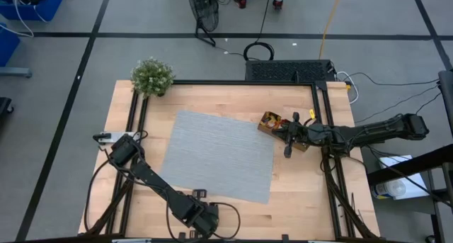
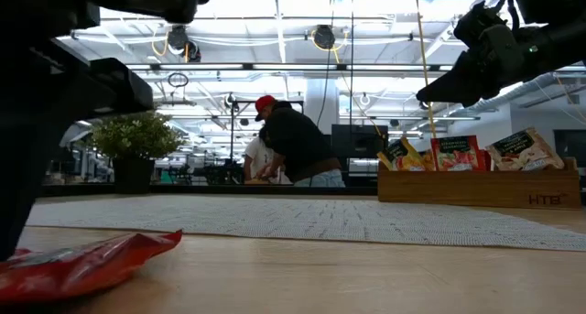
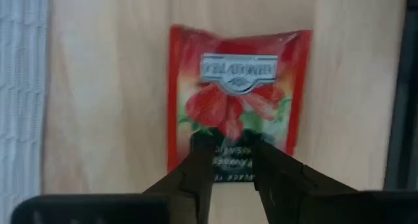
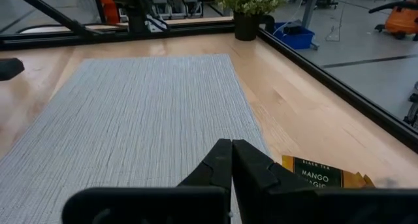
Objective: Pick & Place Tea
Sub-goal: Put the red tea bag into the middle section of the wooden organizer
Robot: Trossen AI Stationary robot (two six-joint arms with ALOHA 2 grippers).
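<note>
Left pincer (image 3: 232, 160) slightly spread over red sachet (image 3: 236, 103); right pincer (image 4: 231, 160) pressed together, "MANGO" sachet (image 4: 321, 174) beside.

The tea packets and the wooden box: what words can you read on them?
"MANGO", under small "BLACK TEA": on the orange-yellow sachet by the right gripper.
"HTB", as best it reads: on the wooden tray.
Red sachet under the left gripper: silver brand badge and dark lower lines too blurred to read.
Sachets standing in the tray: print too small.

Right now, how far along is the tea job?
Looks early: the grey mat holds no sachets. A red sachet lies on the bare wood under the left tool, jaws apart. The right tool, shut, hovers by the wooden tray, which still holds sachets.
</note>
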